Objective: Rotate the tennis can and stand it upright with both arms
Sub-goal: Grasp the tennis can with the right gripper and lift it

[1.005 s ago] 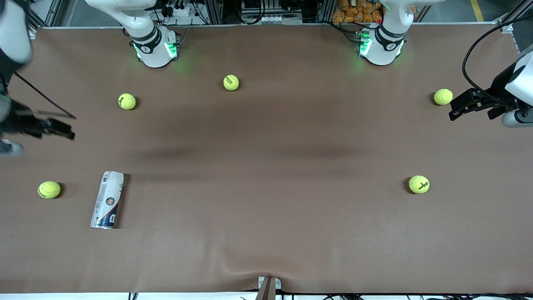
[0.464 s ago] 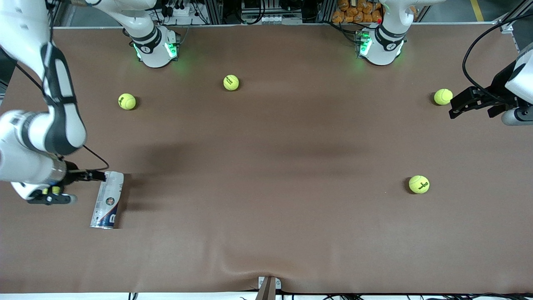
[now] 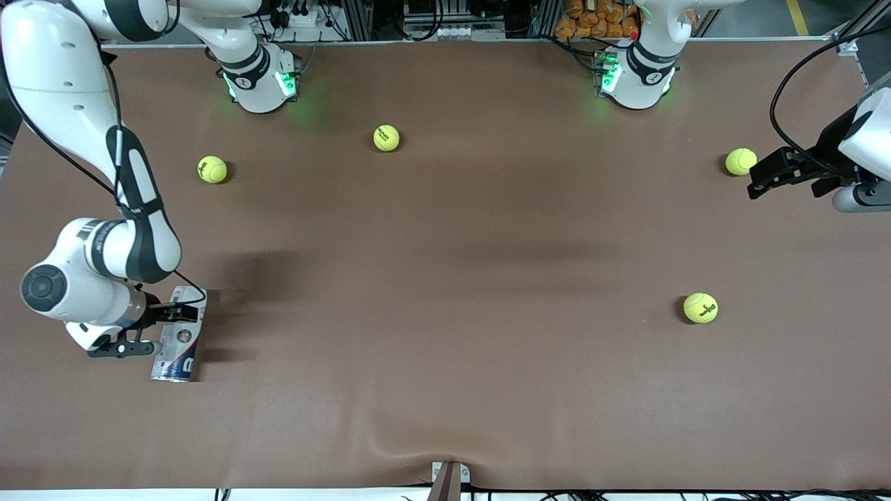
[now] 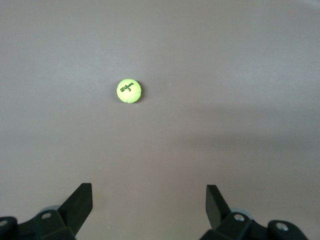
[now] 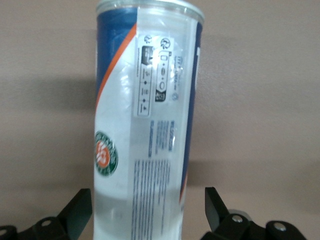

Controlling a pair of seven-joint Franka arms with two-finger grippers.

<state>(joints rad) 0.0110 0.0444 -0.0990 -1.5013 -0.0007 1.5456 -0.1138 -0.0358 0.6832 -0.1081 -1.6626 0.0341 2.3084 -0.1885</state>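
Observation:
The tennis can [image 3: 177, 358] lies on its side on the brown table, toward the right arm's end, its silver rim nearest the front camera. My right gripper [image 3: 182, 314] is low over the can's end farthest from the front camera. In the right wrist view the can [image 5: 145, 115] runs lengthwise between the open fingers [image 5: 80, 205], with a gap on each side. My left gripper [image 3: 760, 185] hangs open and empty over the left arm's end of the table. Its wrist view [image 4: 149, 205] shows bare table and one tennis ball [image 4: 129, 91].
Several yellow-green tennis balls lie about: one [image 3: 212, 169] and one [image 3: 386, 137] near the right arm's base, one [image 3: 740, 161] beside the left gripper, one [image 3: 700, 307] nearer the front camera. The cloth has a ridge [image 3: 390, 438] at the front edge.
My right arm has swung in from the table's end and come down over the can, fingers now on either side of it. The can has not moved. The left arm has barely shifted.

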